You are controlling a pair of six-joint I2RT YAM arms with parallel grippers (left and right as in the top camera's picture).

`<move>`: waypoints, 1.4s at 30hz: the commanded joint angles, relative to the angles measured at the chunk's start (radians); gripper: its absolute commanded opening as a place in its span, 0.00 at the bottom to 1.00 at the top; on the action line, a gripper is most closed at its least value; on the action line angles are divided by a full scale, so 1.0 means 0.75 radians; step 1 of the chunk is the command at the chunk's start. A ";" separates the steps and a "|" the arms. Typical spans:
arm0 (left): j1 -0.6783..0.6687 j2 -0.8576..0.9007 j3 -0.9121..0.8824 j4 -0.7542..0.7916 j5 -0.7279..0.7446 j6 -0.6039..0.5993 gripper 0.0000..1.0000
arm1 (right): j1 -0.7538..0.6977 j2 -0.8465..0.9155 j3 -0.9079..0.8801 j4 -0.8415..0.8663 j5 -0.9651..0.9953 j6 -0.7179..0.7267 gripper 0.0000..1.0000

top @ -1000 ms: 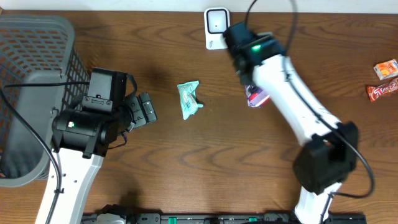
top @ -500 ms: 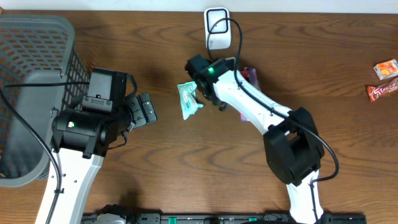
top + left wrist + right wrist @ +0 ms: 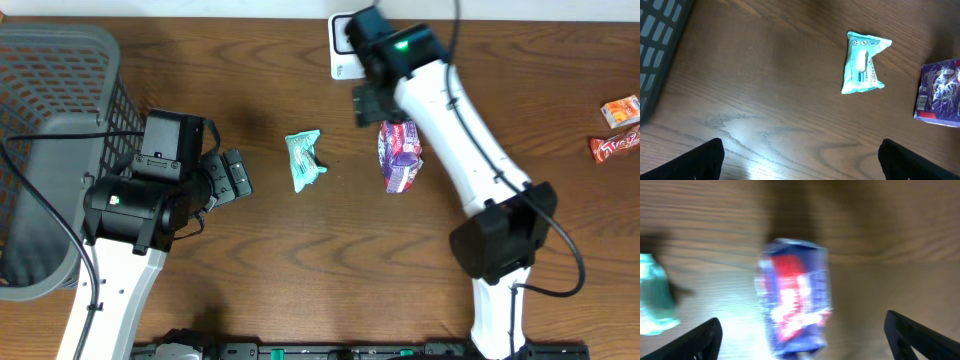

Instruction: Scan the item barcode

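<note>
- The purple packet (image 3: 400, 156) lies flat on the surface (image 3: 300, 262), just below the white scanner (image 3: 346, 44) at the top centre of the overhead frame. It is touching nothing else.
- The right jaws are spread wide and empty. In the right wrist view, their two tips sit at the lower left and lower right corners, with the packet on the wood between and ahead of them.
- In that view the packet's long axis runs up and down the frame, across the line joining the two tips. Judged from this, the jaws could close on its narrow width without turning first.
- The right arm (image 3: 450, 130) hangs right over the packet. The left arm (image 3: 125, 210) is well apart at centre left, beside the basket (image 3: 60, 60), so the right arm looks the nearer one for the pick.
- The left jaws are also spread and hold nothing.
- A teal packet (image 3: 304, 160) lies between the two arms, left of the purple one and apart from it. It could equally be the item meant.
- The view is too blurred to show a barcode, so which face must turn toward the scanner cannot be told.
</note>
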 commanded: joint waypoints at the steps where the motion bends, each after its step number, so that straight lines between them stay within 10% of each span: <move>1: 0.006 0.002 -0.006 -0.006 -0.013 0.008 0.98 | -0.098 -0.013 -0.043 -0.029 -0.093 -0.086 0.95; 9: 0.006 0.002 -0.006 -0.006 -0.012 0.008 0.98 | -0.233 -0.013 -0.239 0.033 -0.485 -0.316 0.78; 17: 0.006 0.002 -0.006 -0.006 -0.012 0.008 0.98 | -0.168 -0.013 -0.400 0.195 -1.076 -0.534 0.84; 42: 0.006 0.002 -0.006 -0.006 -0.013 0.008 0.98 | -0.137 -0.014 -0.441 0.311 -0.732 -0.374 0.84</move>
